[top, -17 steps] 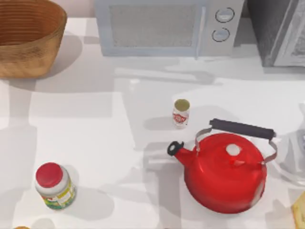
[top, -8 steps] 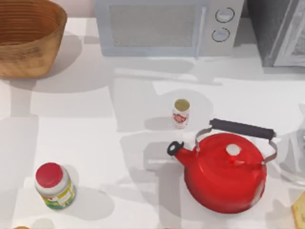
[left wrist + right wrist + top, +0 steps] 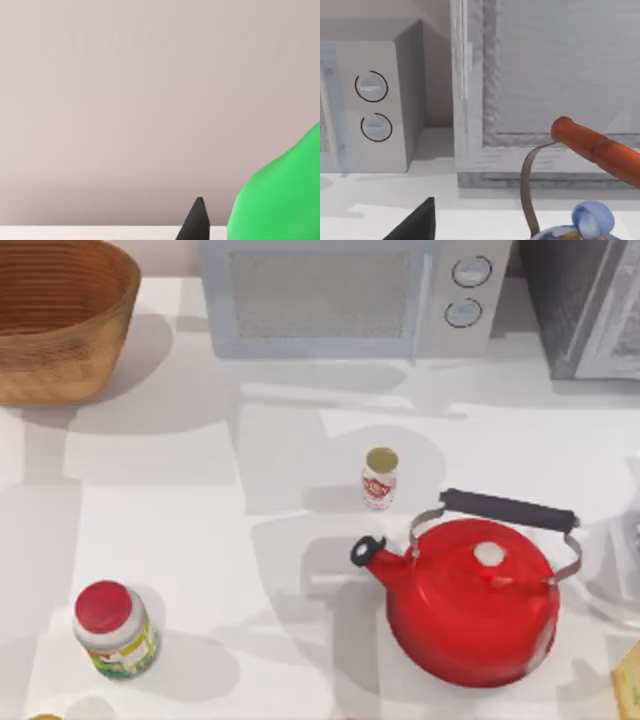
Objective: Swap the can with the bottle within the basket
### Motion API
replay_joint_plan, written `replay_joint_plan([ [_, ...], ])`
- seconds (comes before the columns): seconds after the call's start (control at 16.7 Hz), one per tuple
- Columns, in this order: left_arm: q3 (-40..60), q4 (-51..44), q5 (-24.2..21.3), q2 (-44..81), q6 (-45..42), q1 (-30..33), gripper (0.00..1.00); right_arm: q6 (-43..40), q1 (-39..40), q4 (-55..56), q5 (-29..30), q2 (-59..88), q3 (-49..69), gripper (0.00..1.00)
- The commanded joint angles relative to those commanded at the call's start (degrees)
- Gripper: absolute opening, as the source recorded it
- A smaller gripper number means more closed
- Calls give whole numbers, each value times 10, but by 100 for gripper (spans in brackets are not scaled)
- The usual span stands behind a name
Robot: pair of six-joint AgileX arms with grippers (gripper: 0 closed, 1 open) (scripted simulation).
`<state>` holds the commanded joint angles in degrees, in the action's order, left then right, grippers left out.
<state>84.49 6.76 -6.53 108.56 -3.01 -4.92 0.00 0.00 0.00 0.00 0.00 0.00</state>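
Top view, near to far: jar at 8 o'clock, kettle at 4, can upright at centre, basket at 10. Bottle beside left gripper's fingertip; grip state of both grippers: cannot tell.

The left gripper has open wall ahead; something green, perhaps the bottle, crowds one side. The kettle stands just beside the can.
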Motion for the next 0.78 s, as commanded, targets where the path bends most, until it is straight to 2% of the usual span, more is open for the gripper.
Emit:
replay_joint_plan([
  [0.54, 0, 0, 0, 0, 0, 0, 98, 0, 0, 0, 0, 0, 0, 100],
  [0.78, 0, 0, 0, 0, 0, 0, 100, 0, 0, 0, 0, 0, 0, 100],
])
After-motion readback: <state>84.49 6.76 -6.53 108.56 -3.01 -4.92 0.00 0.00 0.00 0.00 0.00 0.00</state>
